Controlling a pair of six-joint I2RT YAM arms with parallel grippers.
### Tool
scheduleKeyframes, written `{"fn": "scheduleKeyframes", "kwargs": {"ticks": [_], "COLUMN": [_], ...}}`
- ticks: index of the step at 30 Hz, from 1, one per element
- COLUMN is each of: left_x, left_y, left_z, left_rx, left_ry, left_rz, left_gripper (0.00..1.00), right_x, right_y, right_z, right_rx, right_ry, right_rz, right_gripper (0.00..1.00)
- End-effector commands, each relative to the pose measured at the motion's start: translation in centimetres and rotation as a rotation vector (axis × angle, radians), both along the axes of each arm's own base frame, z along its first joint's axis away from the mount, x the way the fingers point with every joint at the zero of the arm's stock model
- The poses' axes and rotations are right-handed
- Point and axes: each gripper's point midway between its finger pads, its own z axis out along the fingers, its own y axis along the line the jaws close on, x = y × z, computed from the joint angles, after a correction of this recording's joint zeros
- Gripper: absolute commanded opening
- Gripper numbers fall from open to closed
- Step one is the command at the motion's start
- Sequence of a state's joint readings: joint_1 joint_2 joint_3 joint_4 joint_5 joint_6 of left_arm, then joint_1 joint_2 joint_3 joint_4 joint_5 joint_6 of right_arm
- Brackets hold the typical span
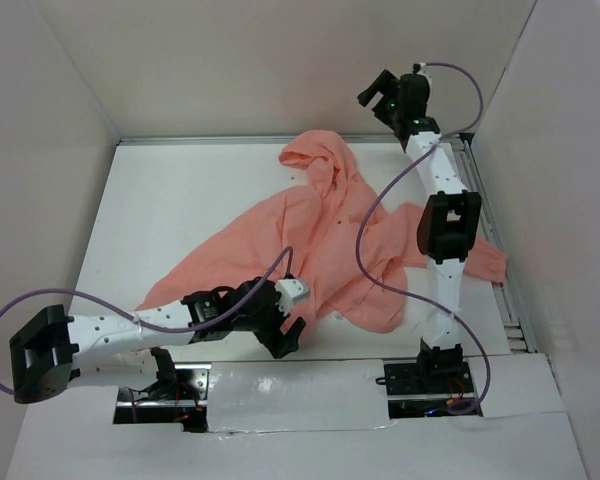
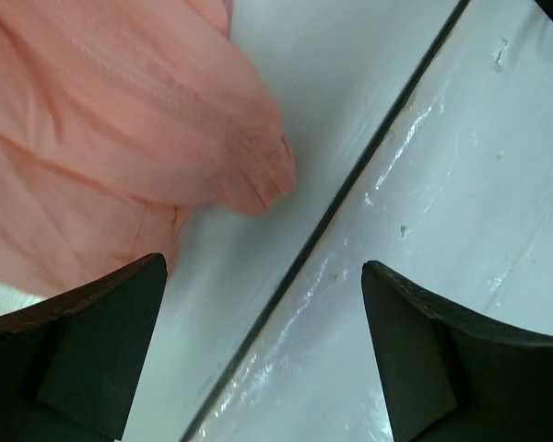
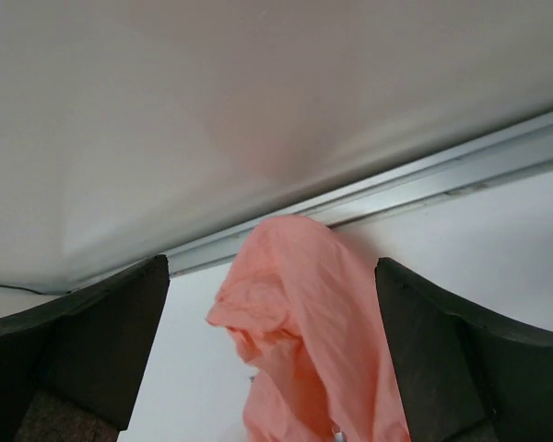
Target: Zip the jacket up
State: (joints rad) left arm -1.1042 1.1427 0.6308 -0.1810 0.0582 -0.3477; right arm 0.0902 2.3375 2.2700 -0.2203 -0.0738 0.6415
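Note:
The salmon-pink jacket [image 1: 330,240] lies crumpled in the middle of the white table, hood toward the back wall, one sleeve reaching to the near left. My left gripper [image 1: 285,338] is open and empty at the jacket's near hem; in the left wrist view a hem corner [image 2: 258,175] lies just beyond the fingers [image 2: 101,350]. My right gripper [image 1: 378,92] is open and empty, raised near the back wall, right of the hood. The hood [image 3: 304,322] shows between its fingers [image 3: 452,368] in the right wrist view.
White walls enclose the table on the left, back and right. A metal rail [image 1: 495,250] runs along the right side. A seam [image 2: 332,212] crosses the table near the front edge. Purple cables [image 1: 370,240] loop over the jacket.

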Motion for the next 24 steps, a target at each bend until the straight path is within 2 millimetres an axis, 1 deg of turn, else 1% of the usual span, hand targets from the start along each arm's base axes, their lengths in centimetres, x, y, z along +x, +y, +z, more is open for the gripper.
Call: {"fn": "scheduleKeyframes", "kwargs": {"ticks": [1, 2, 3, 4, 5, 6, 7, 8, 9, 10, 11, 12, 13, 14, 15, 16, 17, 18, 19, 20, 21, 22, 23, 24], "left_x": [-0.1, -0.2, -0.2, -0.1, 0.1, 0.8, 2.2, 2.8, 4.1, 6.7, 8.0, 9.8, 12.1, 12.9, 13.7, 14.5, 15.4, 15.9, 16.7, 17.0, 17.2, 17.9, 18.0, 18.3], "left_y": [-0.3, 0.1, 0.1, 0.4, 0.7, 0.7, 1.4, 2.1, 2.3, 3.7, 4.6, 6.0, 8.0, 8.9, 9.6, 10.7, 10.9, 11.5, 12.7, 13.4, 14.2, 15.6, 16.0, 16.9], "left_z": [3.7, 4.9, 6.1, 7.7, 8.3, 10.0, 11.3, 11.9, 14.5, 15.4, 17.0, 17.9, 18.4, 19.1, 21.0, 21.9, 23.3, 23.9, 24.4, 25.5, 25.3, 25.2, 25.2, 25.3], "left_rx": [-0.052, -0.070, -0.098, -0.145, -0.159, -0.196, -0.220, -0.222, -0.272, -0.285, -0.305, -0.313, -0.316, -0.326, -0.358, -0.379, -0.417, -0.426, -0.427, -0.438, -0.421, -0.413, -0.414, -0.422], "left_ry": [0.044, 0.036, 0.022, 0.009, 0.006, -0.006, -0.007, 0.014, 0.004, -0.003, 0.000, -0.021, -0.005, 0.007, -0.005, -0.029, -0.075, -0.100, -0.112, -0.127, -0.114, -0.117, -0.119, -0.127], "left_rz": [0.071, 0.082, 0.074, 0.093, 0.122, 0.156, 0.222, 0.273, 0.326, 0.430, 0.493, 0.591, 0.700, 0.733, 0.742, 0.730, 0.722, 0.723, 0.756, 0.779, 0.813, 0.870, 0.880, 0.912], "left_gripper": [0.99, 0.99, 0.99, 0.99, 0.99, 0.99, 0.99, 0.99, 0.99, 0.99, 0.99, 0.99, 0.99, 0.99, 0.99, 0.99, 0.99, 0.99, 0.99, 0.99, 0.99, 0.99, 0.99, 0.99], "right_x": [-3.1, -5.2, -6.0, -7.2, -10.2, -11.4, -13.0, -17.2, -18.8, -20.7, -24.5, -26.4, -28.2, -31.1, -32.3, -34.1, -36.4, -37.7, -38.8, -40.4, -41.2, -42.5, -43.2, -43.6], "right_y": [-0.2, -0.6, -1.1, -1.8, -2.5, -3.8, -4.3, -5.3, -6.1, -6.6, -7.2, -8.2, -8.9, -9.4, -9.7, -10.8, -11.5, -12.1, -12.8, -13.0, -13.2, -13.6, -13.8, -13.9], "right_z": [10.1, 13.9, 11.8, 12.3, 16.4, 12.9, 13.7, 18.0, 14.0, 13.7, 13.5, 12.0, 11.7, 13.1, 11.2, 10.0, 10.3, 9.8, 10.0, 10.7, 10.6, 11.4, 11.5, 11.5], "right_rx": [-0.038, -0.056, -0.069, -0.073, -0.067, -0.087, -0.095, -0.079, -0.103, -0.107, -0.091, -0.102, -0.089, -0.073, -0.088, -0.108, -0.094, -0.102, -0.107, -0.102, -0.106, -0.098, -0.094, -0.097], "right_ry": [-0.209, -0.269, -0.215, -0.215, -0.276, -0.199, -0.228, -0.318, -0.252, -0.251, -0.254, -0.195, -0.179, -0.216, -0.174, -0.125, -0.144, -0.125, -0.142, -0.182, -0.185, -0.217, -0.224, -0.223], "right_rz": [0.042, 0.040, 0.006, -0.024, -0.054, -0.120, -0.141, -0.186, -0.219, -0.241, -0.263, -0.308, -0.343, -0.364, -0.375, -0.426, -0.459, -0.484, -0.517, -0.521, -0.524, -0.542, -0.551, -0.555], "right_gripper": [1.00, 1.00, 1.00, 1.00, 1.00, 1.00, 1.00, 1.00, 1.00, 1.00, 1.00, 1.00, 1.00, 1.00, 1.00, 1.00, 1.00, 1.00, 1.00, 1.00, 1.00, 1.00, 1.00, 1.00]}}
